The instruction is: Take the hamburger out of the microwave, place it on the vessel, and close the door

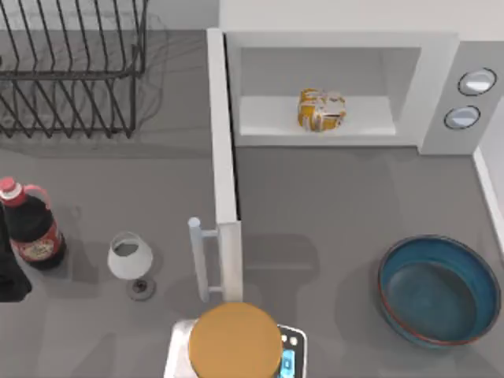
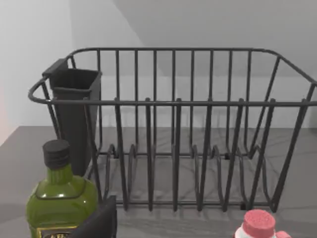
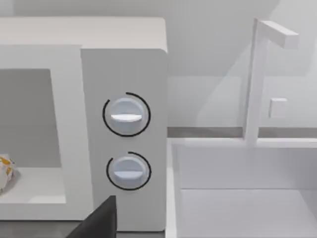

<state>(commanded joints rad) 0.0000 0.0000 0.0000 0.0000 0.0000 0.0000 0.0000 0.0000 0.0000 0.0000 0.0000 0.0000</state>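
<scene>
The hamburger [image 1: 321, 109], a small white-wrapped bundle with orange blotches, lies on the floor of the white microwave [image 1: 441, 87], inside the pale cavity. Its edge peeks into the right wrist view as well, hamburger [image 3: 4, 174] beside the two knobs [image 3: 127, 115]. The door [image 1: 226, 173] stands swung wide open toward the table's front, with its bar handle [image 1: 197, 260] on the left face. The vessel [image 1: 480, 272], a blue-teal bowl with a reddish rim, sits empty at the front right. My left gripper [image 1: 11, 277] is parked at the left edge. My right gripper [image 3: 98, 219] faces the microwave's knob panel from the right.
A black wire dish rack [image 1: 71, 75] fills the back left. A dark bottle with a red cap [image 1: 31, 232] and a white wine glass [image 1: 130, 256] stand at the left. An orange disc [image 1: 235, 340] rests on a scale at the front, just below the door's end. A green bottle [image 2: 62, 198] stands near the rack.
</scene>
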